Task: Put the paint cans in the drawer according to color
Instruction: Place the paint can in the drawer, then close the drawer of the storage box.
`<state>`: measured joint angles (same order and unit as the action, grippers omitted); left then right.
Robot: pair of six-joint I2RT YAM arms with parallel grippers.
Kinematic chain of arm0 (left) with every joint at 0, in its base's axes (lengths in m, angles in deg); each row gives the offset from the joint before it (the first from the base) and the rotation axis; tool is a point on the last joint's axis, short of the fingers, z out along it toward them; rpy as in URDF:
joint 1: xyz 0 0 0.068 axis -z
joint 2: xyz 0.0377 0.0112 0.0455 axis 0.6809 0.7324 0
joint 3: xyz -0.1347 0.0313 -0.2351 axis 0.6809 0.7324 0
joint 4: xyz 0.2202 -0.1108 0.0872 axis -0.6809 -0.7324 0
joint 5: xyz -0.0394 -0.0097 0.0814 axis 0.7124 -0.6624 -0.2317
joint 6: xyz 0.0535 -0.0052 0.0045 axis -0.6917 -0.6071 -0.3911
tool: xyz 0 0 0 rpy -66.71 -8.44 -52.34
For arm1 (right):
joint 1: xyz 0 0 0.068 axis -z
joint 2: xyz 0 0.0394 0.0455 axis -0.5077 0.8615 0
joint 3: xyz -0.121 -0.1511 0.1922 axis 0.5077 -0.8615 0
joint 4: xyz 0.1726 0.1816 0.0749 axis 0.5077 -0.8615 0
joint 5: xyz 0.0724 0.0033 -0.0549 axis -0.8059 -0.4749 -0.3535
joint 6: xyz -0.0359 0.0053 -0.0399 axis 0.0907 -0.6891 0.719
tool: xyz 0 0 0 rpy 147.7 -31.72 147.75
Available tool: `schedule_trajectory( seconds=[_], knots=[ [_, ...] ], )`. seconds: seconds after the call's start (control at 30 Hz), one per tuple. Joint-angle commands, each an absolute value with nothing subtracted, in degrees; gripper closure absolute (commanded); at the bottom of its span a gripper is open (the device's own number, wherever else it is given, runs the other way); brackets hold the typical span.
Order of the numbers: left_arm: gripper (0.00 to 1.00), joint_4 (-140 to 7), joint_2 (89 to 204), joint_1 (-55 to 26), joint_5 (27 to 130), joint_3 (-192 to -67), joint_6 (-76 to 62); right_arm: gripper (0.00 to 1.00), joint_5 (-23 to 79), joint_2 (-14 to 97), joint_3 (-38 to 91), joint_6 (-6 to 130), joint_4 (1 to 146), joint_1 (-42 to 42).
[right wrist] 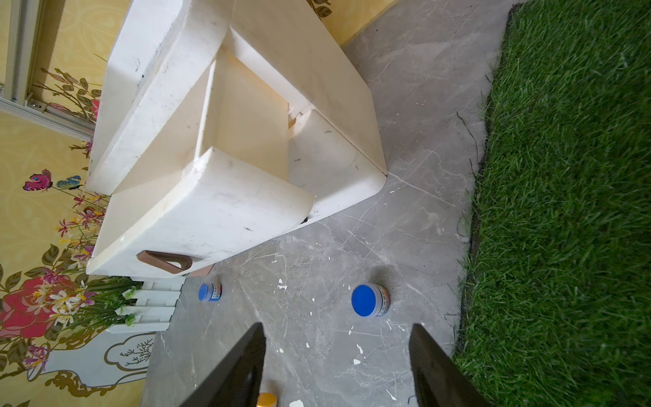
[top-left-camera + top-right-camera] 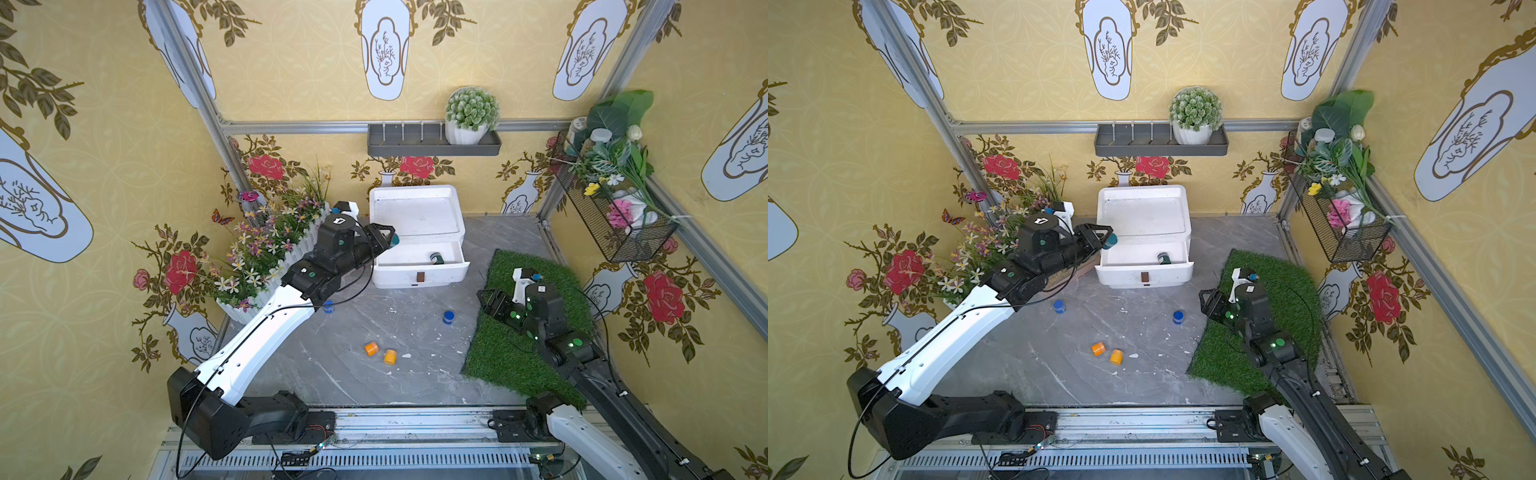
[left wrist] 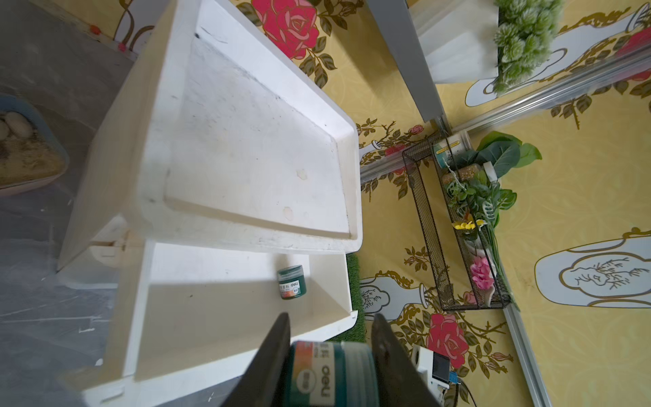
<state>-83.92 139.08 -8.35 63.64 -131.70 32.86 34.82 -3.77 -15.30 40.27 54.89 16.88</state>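
My left gripper (image 2: 394, 240) (image 3: 331, 319) is shut on a dark green paint can (image 3: 331, 373) (image 2: 1111, 240). It holds the can above the left end of the open white drawer (image 2: 415, 267) (image 3: 211, 271). Another dark green can (image 2: 436, 258) (image 3: 291, 282) lies on its side at the drawer's right end. Two blue cans (image 2: 448, 316) (image 2: 328, 306) and two orange cans (image 2: 371, 348) (image 2: 390, 356) sit on the grey floor. My right gripper (image 2: 484, 297) (image 1: 336, 331) is open and empty over the grass mat's left edge. The nearer blue can (image 1: 370, 300) lies just beyond it.
The white cabinet (image 2: 415, 208) stands at the back centre. A flower planter with a white fence (image 2: 266, 257) runs along the left, under my left arm. A green grass mat (image 2: 519, 332) covers the right. A wire basket (image 2: 615, 216) and a shelf (image 2: 432, 143) hang on the walls.
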Motion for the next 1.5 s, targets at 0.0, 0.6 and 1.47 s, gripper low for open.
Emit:
schedule_trajectory(
  seconds=[0.0, 0.6, 1.47],
  knots=[
    [0.62, -83.9, 144.71, -4.39, 57.05, -136.02, 26.97, 0.34, 35.01, -5.77, -15.97, 39.56, 56.0, 16.93],
    [0.53, -88.54, 155.24, -0.29, 51.43, -140.95, 18.78, 0.34, 35.55, -9.03, -16.33, 39.26, 53.48, 16.8],
    [0.13, -56.65, 102.61, -8.63, 48.57, -81.66, 18.1, 0.49, 46.53, 18.97, 3.23, 45.07, 54.15, -10.37]
  ],
)
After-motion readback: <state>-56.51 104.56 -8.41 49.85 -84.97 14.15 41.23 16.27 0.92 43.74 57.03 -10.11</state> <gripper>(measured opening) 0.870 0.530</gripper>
